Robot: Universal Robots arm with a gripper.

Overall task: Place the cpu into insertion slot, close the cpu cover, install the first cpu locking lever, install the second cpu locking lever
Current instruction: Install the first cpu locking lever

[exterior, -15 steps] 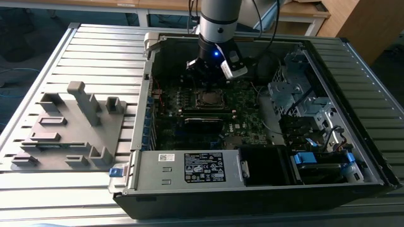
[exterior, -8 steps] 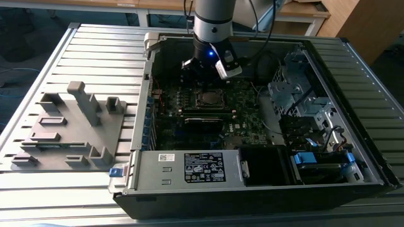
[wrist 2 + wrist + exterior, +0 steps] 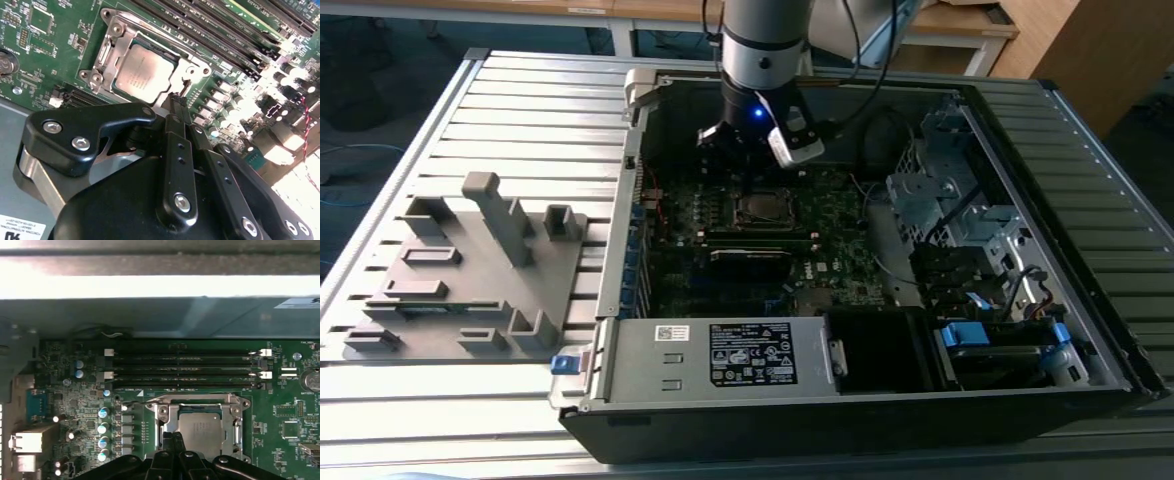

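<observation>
Black fingers (image 3: 176,107), pressed together with nothing between them, hover at the rim of the metal cover (image 3: 120,47), which looks shut over the cpu (image 3: 144,75) seated in its socket (image 3: 89,76), so the lever-locking step seems in hand, calling for a firm, careful push.

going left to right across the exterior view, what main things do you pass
grey fixture on the table → insertion slot on the motherboard → silvery drive cage inside the case
</observation>
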